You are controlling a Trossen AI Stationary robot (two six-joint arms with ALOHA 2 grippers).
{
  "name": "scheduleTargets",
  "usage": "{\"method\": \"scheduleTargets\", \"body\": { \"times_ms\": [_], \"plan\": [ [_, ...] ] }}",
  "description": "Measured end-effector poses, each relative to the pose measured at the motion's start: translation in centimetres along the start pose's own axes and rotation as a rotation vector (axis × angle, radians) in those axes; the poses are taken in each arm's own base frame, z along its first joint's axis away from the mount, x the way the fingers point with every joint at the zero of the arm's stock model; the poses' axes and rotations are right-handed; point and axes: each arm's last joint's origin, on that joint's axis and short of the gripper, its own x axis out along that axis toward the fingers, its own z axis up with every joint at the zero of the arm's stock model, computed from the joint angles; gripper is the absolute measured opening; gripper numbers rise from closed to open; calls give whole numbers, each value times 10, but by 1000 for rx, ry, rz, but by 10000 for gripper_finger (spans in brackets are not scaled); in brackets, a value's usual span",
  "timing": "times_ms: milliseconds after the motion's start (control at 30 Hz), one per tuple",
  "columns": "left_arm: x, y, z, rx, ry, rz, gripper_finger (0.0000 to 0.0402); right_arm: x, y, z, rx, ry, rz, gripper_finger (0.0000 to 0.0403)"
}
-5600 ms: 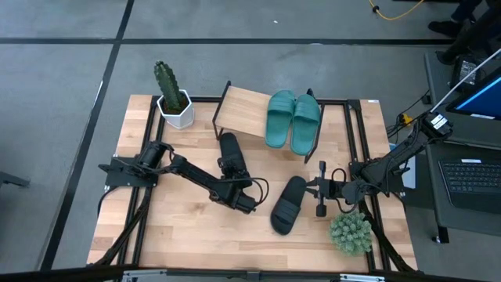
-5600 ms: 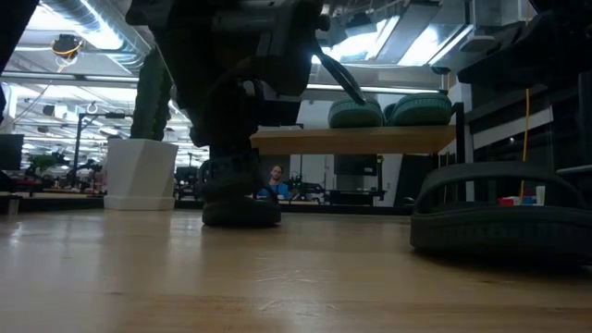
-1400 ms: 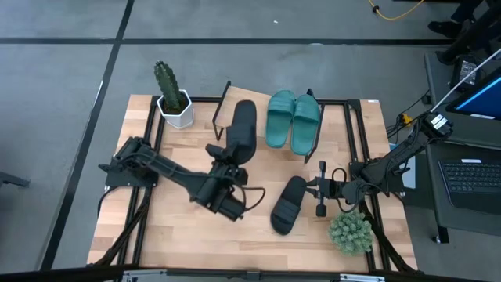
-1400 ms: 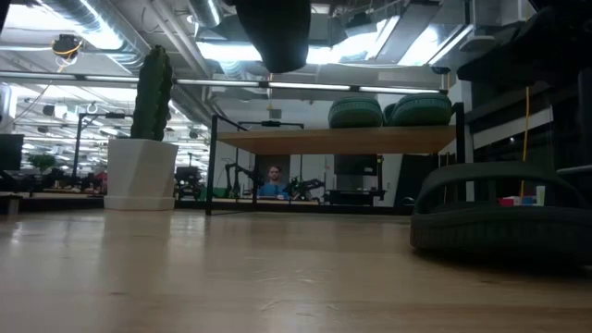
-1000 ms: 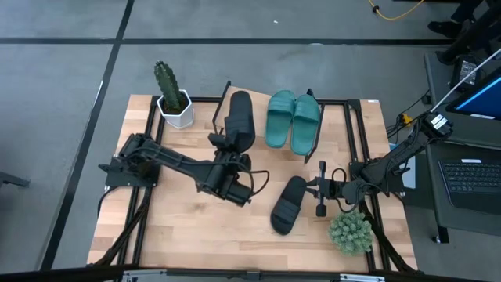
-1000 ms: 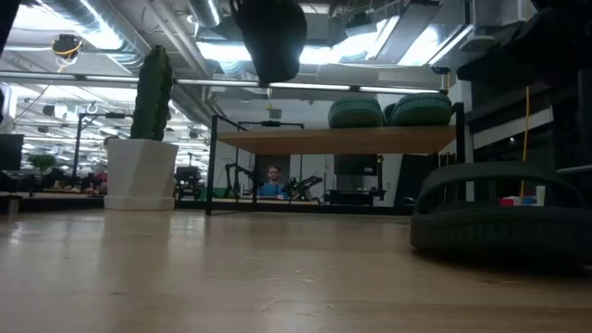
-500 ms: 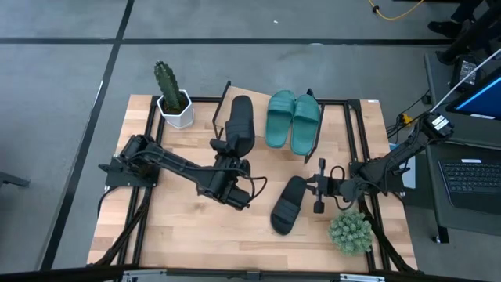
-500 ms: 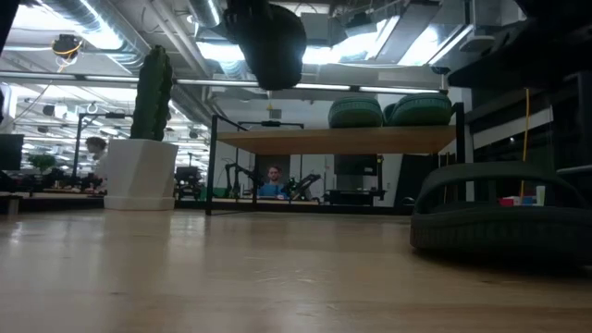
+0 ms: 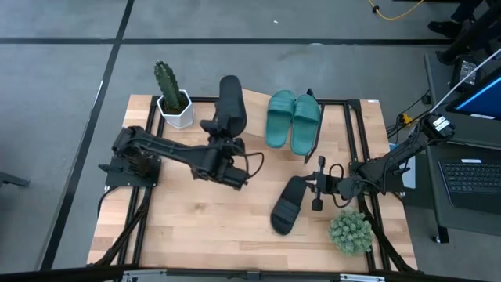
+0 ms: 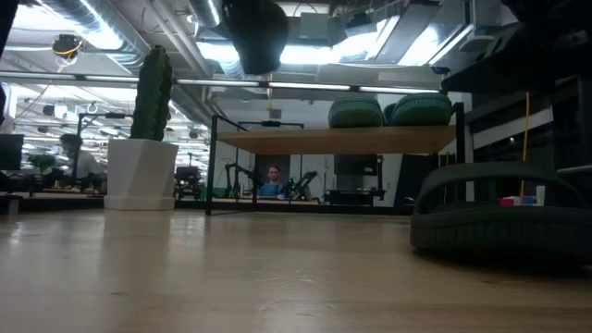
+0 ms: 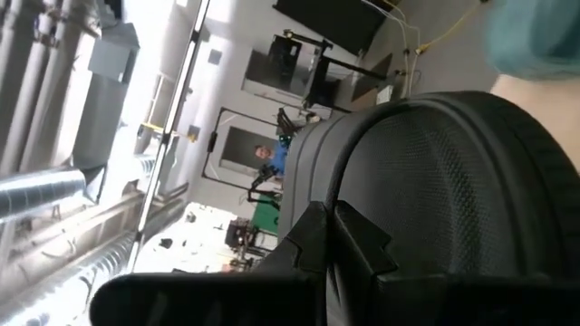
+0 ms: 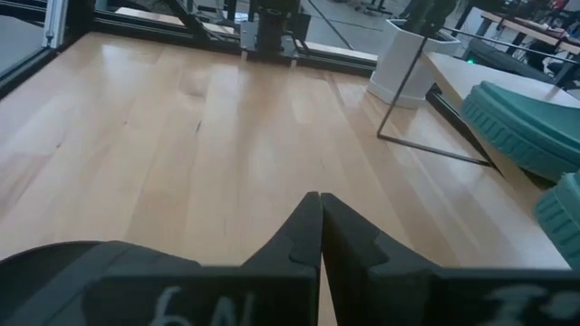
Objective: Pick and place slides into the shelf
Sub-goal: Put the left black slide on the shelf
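Left pincer clamped on a raised black slide above the shelf's left end, two teal slides on its right, right pincer closed beside second black slide on table

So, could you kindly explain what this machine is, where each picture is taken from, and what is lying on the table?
It is a robot with two dark arms working at a wooden table. One picture looks straight down on everything, one looks level across the tabletop, and two come from cameras on the arms' wrists.

The left tool is shut on a black slide and holds it up over the shelf, a low slanted board on wire legs. Two teal slides already lie on that shelf. The second black slide lies on the table, next to the right tool, whose fingers are closed and empty in its wrist picture.

Also on the table: a cactus in a white pot and a small green plant. In the level picture, people show far off in the room behind.
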Motion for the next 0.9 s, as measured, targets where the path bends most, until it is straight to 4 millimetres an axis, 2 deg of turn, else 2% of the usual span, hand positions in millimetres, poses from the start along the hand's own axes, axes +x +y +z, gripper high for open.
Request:
{"method": "scheduleTargets", "body": {
  "times_ms": [233,333,500,633,900],
  "plan": [
    [-11,46,-15,-119,-35,-17,0,0,0,0,2,0,0,11],
    [-23,54,-19,-174,-64,-52,0,0,0,0,4,-2,0,11],
    [-46,55,-21,-224,-118,-132,0,0,0,1,10,-7,1,11],
    [-60,42,-29,-249,-172,-132,0,0,0,1,16,-12,1,11],
    [-65,22,-64,-371,-197,-154,0,0,0,2,26,-20,2,11]
  ]
}}
